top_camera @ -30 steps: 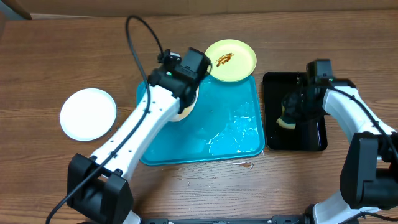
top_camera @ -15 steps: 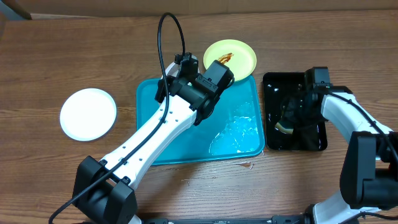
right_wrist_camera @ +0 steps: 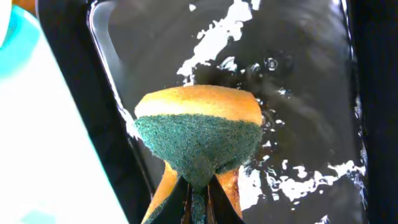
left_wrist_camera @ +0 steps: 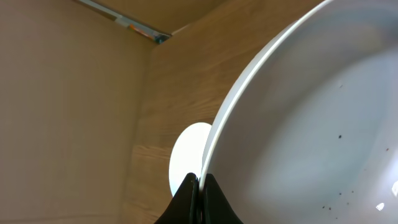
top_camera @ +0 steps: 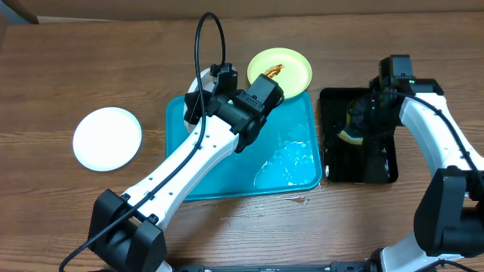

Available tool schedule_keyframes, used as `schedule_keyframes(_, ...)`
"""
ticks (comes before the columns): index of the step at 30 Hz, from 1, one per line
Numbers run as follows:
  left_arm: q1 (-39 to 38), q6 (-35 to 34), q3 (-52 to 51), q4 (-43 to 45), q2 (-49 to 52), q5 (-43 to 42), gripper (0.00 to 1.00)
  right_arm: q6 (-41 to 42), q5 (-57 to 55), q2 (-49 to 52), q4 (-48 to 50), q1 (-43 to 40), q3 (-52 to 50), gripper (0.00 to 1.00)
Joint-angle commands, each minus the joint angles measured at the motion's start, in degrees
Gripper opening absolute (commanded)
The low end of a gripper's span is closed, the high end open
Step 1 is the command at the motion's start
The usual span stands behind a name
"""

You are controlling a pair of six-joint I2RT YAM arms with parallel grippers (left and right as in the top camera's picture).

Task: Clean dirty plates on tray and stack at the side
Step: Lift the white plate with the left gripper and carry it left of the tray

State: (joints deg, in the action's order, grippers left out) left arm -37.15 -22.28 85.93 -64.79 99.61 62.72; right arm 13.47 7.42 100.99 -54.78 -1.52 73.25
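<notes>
"Overhead first: what have the left jaws got?"
"They're clamped tight on the rim of a white plate (left_wrist_camera: 311, 124), held by the far left corner of the blue tray (top_camera: 299, 128). My left arm (top_camera: 189, 162) stretches diagonally across that tray."
"And the right jaws?"
"Pinched closed on the sponge (right_wrist_camera: 199, 137), over the wet black tray (right_wrist_camera: 298, 81). My right arm (top_camera: 435, 143) bends in from the right. The yellow-green plate (top_camera: 280, 73), smeared brown, sits at the blue tray's far right corner. A second white plate (top_camera: 107, 138) lies on the tabletop (top_camera: 45, 91), well left."
</notes>
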Motion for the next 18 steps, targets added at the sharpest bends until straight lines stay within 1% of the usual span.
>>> schedule_keyframes(1,-0.2,-0.02,1.2,0.07,-1.49,2.38,0.04,-1.79,-0.26,0.7,3.26,-0.11,-4.17,0.04)
schedule_keyframes(9,-0.44,0.0,1.2,-0.15,-1.49,2.4,0.04,-1.75,-0.28,2.23,14.08,-0.11,-13.27,0.04)
schedule_keyframes(13,-0.44,-0.02,1.2,-0.79,-1.49,2.43,0.04,-1.75,-0.24,2.21,14.6,-0.11,-13.14,0.04)
schedule_keyframes(18,-0.33,-0.02,1.2,-1.16,-1.49,3.02,0.04,-1.75,-0.22,1.46,10.16,-0.11,-9.53,0.04)
